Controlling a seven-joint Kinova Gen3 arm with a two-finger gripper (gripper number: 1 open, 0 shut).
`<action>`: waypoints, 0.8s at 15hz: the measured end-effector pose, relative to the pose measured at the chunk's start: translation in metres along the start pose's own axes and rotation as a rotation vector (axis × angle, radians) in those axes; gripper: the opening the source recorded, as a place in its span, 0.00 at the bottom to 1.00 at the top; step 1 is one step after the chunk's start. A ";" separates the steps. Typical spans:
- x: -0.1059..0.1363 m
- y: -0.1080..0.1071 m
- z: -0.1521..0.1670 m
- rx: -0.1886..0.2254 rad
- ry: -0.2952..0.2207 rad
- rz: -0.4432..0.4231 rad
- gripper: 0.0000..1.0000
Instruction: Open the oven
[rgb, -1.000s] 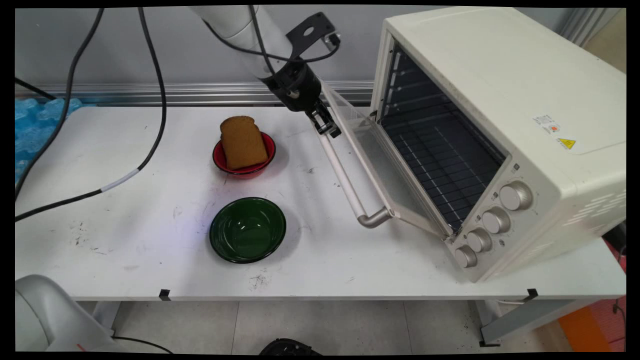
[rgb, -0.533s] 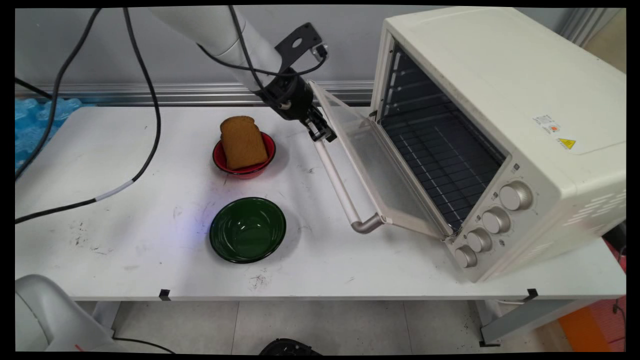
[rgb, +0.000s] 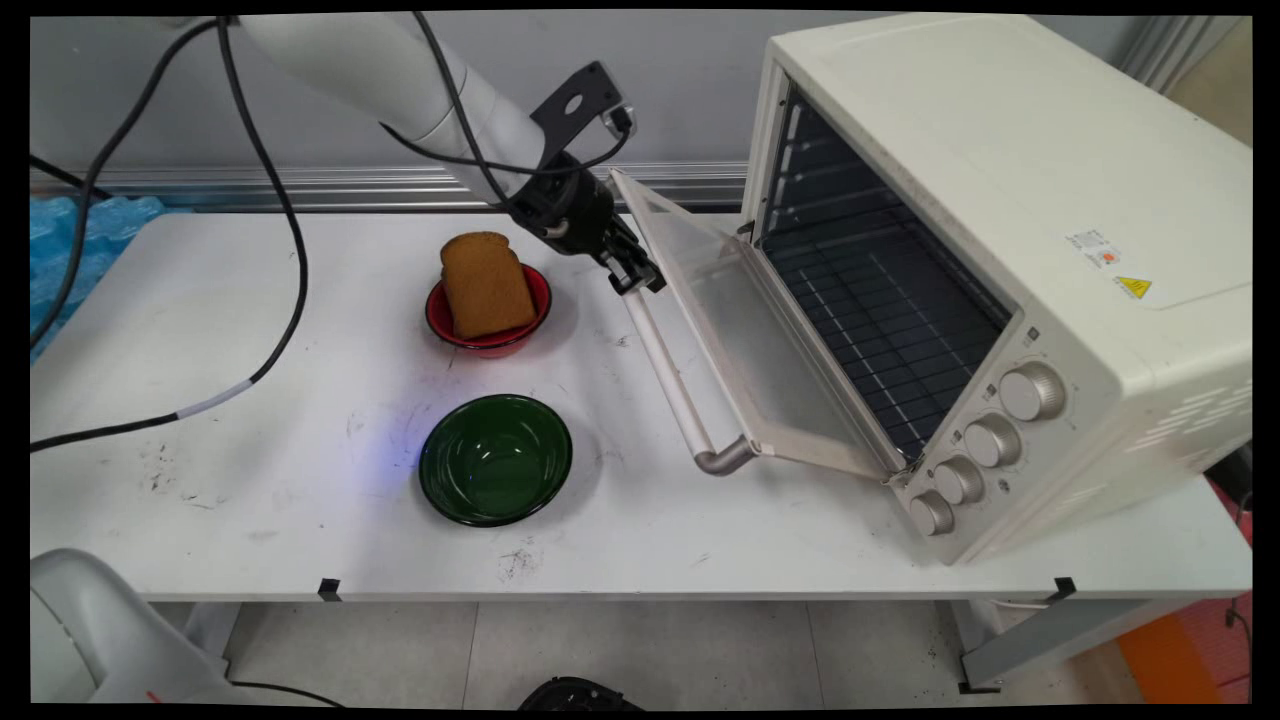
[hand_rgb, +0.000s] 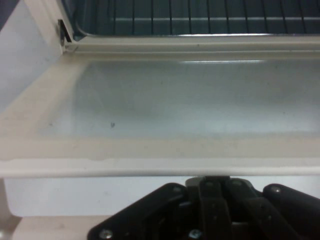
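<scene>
Black pincer (rgb: 632, 277) sits at the far end of the oven door handle (rgb: 672, 372), centre of frame, fingers closed around the bar. Glass door (rgb: 745, 330) hangs partly open on the cream toaster oven (rgb: 1010, 200) at right. Yellow warning sticker (rgb: 1132, 287) on the oven top, text unreadable. Left of the handle on the white worktop (rgb: 250, 400): toast (rgb: 486, 283) in a red bowl (rgb: 488, 338), green bowl (rgb: 495, 458) below it.

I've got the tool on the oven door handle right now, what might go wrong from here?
The tool grips the handle at its far end, not mid-bar, so it may slip off or twist the half-open door. The arm's wrist sits close to the bread in the red bowl; a swing that way might knock it. The hanging cables might drag across the table.
</scene>
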 end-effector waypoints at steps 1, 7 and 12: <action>-0.002 0.000 0.000 0.001 0.004 -0.001 0.00; -0.015 0.001 0.002 -0.002 0.027 -0.009 0.00; -0.027 0.004 0.004 -0.008 0.035 -0.013 0.00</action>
